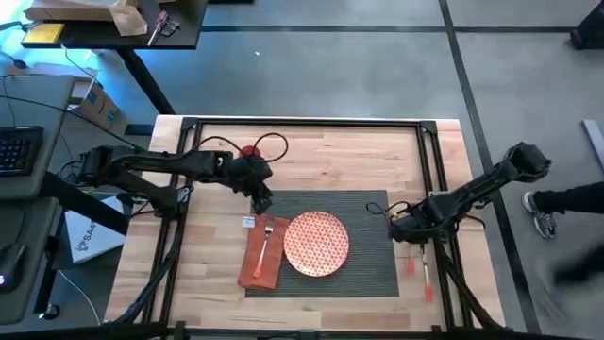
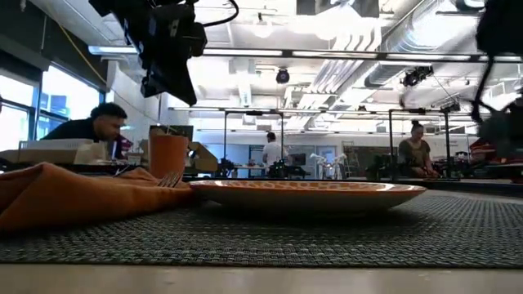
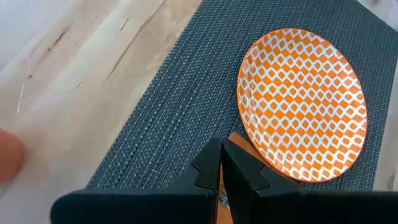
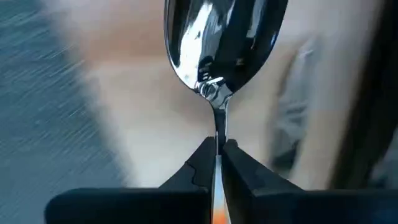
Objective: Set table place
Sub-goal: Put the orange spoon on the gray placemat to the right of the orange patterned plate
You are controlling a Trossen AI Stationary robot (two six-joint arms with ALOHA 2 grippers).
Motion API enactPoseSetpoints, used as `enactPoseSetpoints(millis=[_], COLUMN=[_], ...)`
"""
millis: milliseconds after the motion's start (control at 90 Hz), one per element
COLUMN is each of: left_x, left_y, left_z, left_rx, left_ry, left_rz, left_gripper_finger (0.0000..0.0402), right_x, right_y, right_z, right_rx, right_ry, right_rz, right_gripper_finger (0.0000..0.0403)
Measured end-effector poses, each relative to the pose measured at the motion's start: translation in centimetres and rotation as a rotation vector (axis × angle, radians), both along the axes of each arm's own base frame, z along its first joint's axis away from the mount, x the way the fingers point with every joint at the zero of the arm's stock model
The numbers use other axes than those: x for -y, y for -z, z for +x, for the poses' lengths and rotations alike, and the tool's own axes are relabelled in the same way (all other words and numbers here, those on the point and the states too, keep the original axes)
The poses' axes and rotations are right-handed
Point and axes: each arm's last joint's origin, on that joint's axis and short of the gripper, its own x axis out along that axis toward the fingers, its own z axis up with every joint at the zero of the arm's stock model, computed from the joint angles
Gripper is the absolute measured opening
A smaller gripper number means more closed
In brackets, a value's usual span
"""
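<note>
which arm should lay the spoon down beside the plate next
Right. Its tool is shut on the spoon, by the placemat's right edge. The left tool is shut, empty, on the plate's other side.

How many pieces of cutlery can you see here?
3 that I can make out. A fork lies on the orange napkin left of the plate. The right gripper holds a spoon. One orange-handled piece lies on the table right of the placemat.

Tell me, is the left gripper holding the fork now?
No. The left gripper is shut on nothing, and the fork lies on the napkin.
</note>
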Motion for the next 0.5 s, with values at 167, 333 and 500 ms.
enactPoseSetpoints(millis=[167, 333, 500], left_x=[0.0, 0.0, 0.1], left_y=[0.0, 0.0, 0.0], left_z=[0.0, 0.0, 0.0], left_rx=[0.0, -0.001, 0.0], left_ry=[0.002, 0.029, 0.043], left_rz=[0.001, 0.02, 0.007], left_gripper_finger=[0.0, 0.0, 0.0], right_x=[-1.4, -2.5, -2.5], right_y=[-2.2, -1.5, 1.0], right_z=[3.5, 7.6, 10.8], right_rx=[0.177, 0.193, 0.134], right_ry=[0.042, 0.055, 0.047], right_rz=[0.012, -0.027, -0.063], right_gripper_finger=[0.0, 0.0, 0.0])
